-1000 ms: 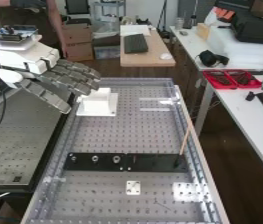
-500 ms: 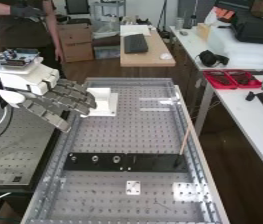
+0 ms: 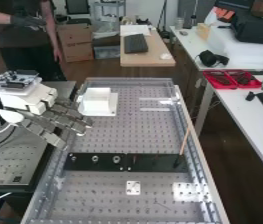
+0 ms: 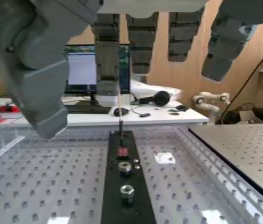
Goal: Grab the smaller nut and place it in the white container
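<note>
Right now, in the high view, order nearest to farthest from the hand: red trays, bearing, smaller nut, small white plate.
1. Smaller nut, black bar's left end
2. Bearing, farther right
3. Small white plate, below the bar
4. Red trays, upper right

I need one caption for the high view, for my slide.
Open hand near the white container, the smaller nut standing on the black bar.
</note>
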